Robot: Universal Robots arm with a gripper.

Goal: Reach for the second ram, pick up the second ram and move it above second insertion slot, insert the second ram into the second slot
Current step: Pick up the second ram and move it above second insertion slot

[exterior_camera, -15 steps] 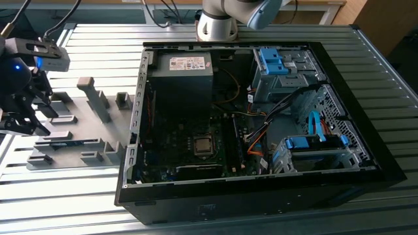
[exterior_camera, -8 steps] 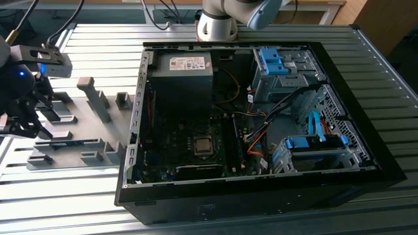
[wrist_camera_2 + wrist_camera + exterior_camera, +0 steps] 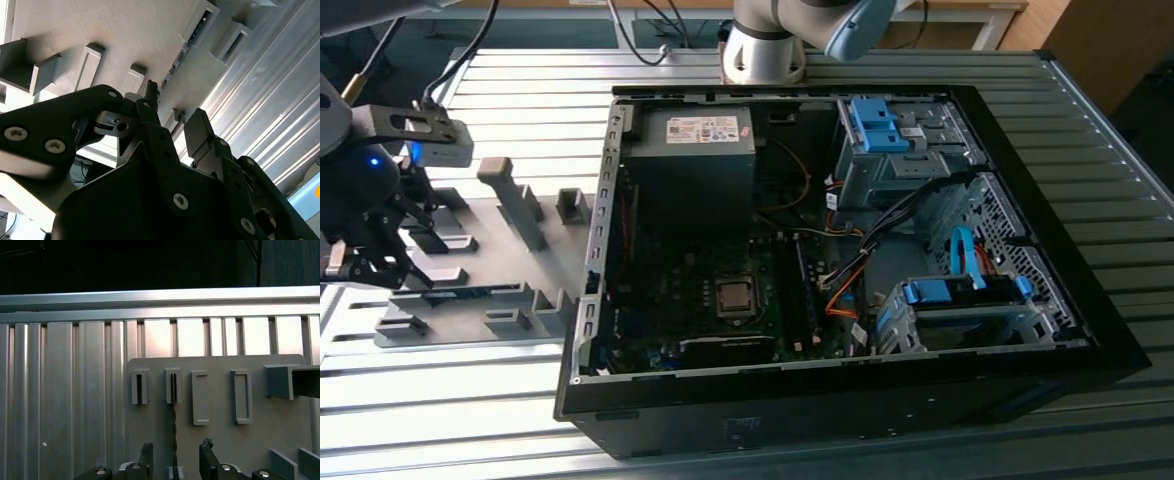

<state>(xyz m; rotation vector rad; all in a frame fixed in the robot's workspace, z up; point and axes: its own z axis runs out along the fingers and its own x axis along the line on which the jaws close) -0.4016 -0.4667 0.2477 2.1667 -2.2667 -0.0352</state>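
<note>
While the claw [image 3: 176, 452] hangs low over the gray holder plate [image 3: 260, 450], its two black fingers [image 3: 146, 455] stand partly open. The second ram [image 3: 174, 420] runs right down the gap between them. In the first wrist view there is clear space on each side of the stick, so the fingers are not touching it and the claw holds nothing.

From above, the second ram looks like a very thin dark line, because it stands up on its long edge. Its far end sits in a small gray bracket [image 3: 173, 385] on the plate. Just beside that one is another small bracket [image 3: 140, 386], and two longer gray frames [image 3: 200, 397] come after it.

In the second wrist view the claw [image 3: 174, 107] shows from the side. One finger tip [image 3: 150, 95] is close to the near end of the second ram [image 3: 186, 47], and the other finger [image 3: 200, 130] is on the far side of it. Here the stick is a narrow dark strip with tiny bumpy parts along it, lying in its gray holder.

In the exterior view the claw [image 3: 367, 265] is over the holder plate [image 3: 467, 215], which lies flat on the ribbed metal table [image 3: 520, 110]. An open black computer case [image 3: 881, 415] sits on the same table, on the exterior view's right of the plate.
</note>
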